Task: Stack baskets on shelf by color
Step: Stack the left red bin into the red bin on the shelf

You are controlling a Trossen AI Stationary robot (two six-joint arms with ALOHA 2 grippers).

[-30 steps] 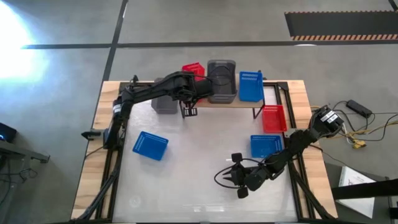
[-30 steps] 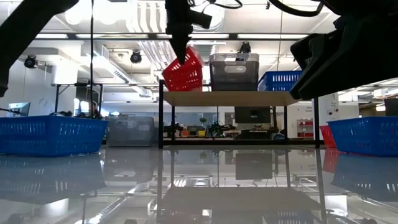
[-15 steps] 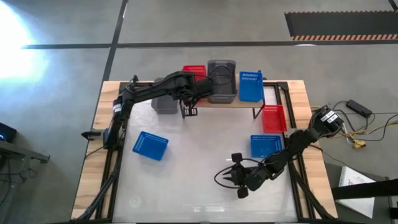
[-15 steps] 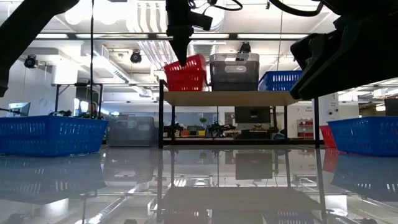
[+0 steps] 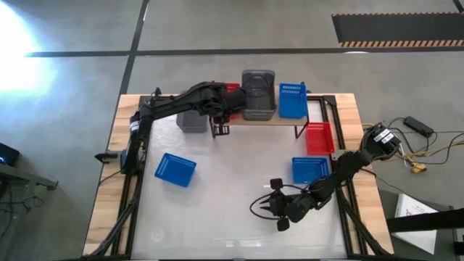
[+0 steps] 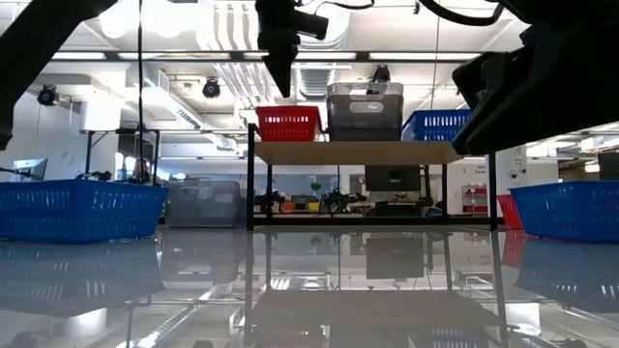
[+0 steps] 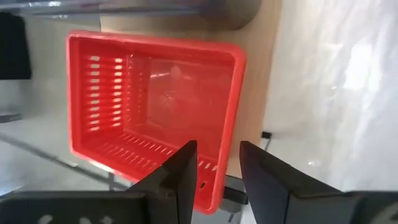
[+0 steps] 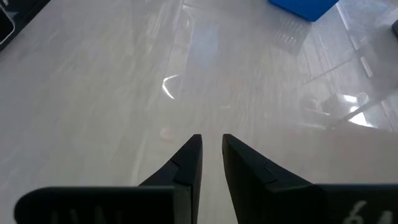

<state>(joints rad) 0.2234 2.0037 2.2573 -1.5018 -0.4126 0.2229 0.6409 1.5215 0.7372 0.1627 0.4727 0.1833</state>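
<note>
A red basket point(image 6: 287, 124) point(image 7: 149, 118) sits flat on its base at the left end of the shelf point(image 6: 358, 152) point(image 5: 264, 120). My arm hides most of the red basket point(image 5: 233, 87) in the high view. A dark grey basket stack point(image 5: 258, 94) holds the shelf's middle and a blue basket point(image 5: 292, 100) its right end. My left gripper point(image 6: 280, 89) point(image 7: 217, 149) is open just above the red basket's near wall, clear of it. My right gripper point(image 5: 255, 207) point(image 8: 211, 140) hovers over bare table near the near edge, fingers almost together.
On the table lie a blue basket point(image 5: 175, 169) at the left and a grey basket point(image 5: 192, 121) beside the shelf's left legs. A red basket point(image 5: 319, 138) and a blue basket point(image 5: 310, 169) lie at the right edge. The white tabletop point(image 5: 225, 217) lies bare in the middle.
The red basket was tilted in my left gripper over the shelf's left end. It came down and levelled out flat on the board beside the grey stack. My left gripper let go and now stands above the basket.
</note>
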